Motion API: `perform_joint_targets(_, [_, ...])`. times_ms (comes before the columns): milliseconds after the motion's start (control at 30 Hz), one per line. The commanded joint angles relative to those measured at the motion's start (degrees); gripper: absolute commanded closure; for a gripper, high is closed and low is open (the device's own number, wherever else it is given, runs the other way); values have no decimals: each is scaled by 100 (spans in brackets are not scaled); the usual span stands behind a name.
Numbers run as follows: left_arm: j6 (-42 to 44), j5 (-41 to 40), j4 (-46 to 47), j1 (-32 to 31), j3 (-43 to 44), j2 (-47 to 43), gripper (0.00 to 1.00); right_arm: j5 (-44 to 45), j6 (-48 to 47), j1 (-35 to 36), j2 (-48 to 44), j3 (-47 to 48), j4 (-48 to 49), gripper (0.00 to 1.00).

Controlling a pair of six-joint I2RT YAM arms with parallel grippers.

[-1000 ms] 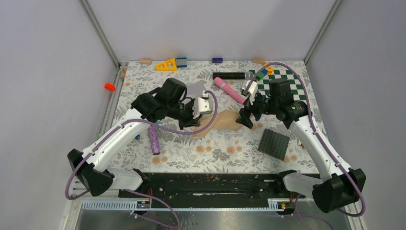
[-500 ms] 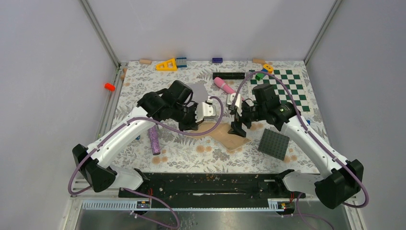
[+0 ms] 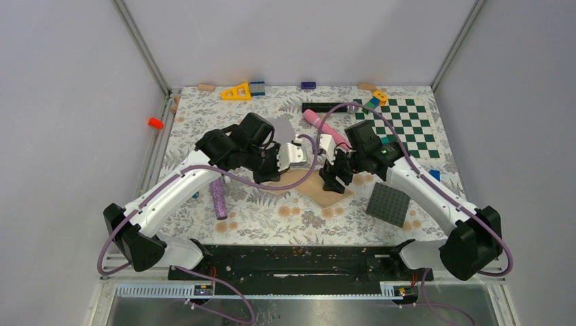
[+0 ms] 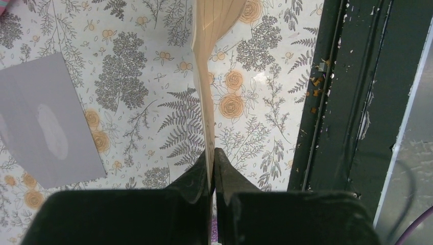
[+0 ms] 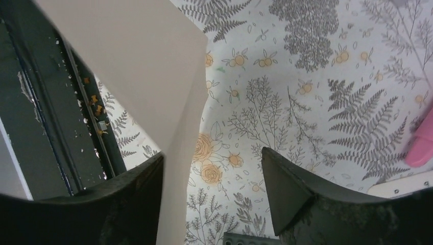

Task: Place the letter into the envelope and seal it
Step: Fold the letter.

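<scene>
Letter (image 4: 206, 92) is held edge-up above the table (image 4: 255, 127) by the clenched left claw (image 4: 211, 161), so its free end is presented between the parted jaws of the right claw (image 5: 214, 196); the envelope (image 4: 46, 127) is left flat nearby.

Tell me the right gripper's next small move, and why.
Probably close the right gripper on the letter: its jaws stand open with the sheet between them, against one finger, while the left gripper pinches another part of the sheet shut.
</scene>
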Motion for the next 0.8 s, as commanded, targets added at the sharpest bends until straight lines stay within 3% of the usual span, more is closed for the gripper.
perform_joint_targets(0, [-48, -172, 200, -28, 270, -43, 100, 429, 481, 55, 108, 283, -141, 32])
perform_joint_targets(167, [-57, -211, 204, -57, 274, -52, 100, 350, 576, 59, 119, 295, -159, 46])
perform_joint_targets(367, [-57, -262, 204, -85, 259, -52, 100, 146, 626, 55, 120, 399, -274, 81])
perform_joint_targets(467, [-104, -279, 269, -97, 249, -65, 99, 127, 652, 59, 102, 412, -269, 92])
perform_joint_targets(633, [-195, -19, 292, -100, 324, -193, 73, 402, 788, 59, 14, 407, -28, 100])
perform_joint_targets(767, [-301, 460, 275, -102, 438, -499, 36, 589, 919, 60, -133, 380, 316, 100])
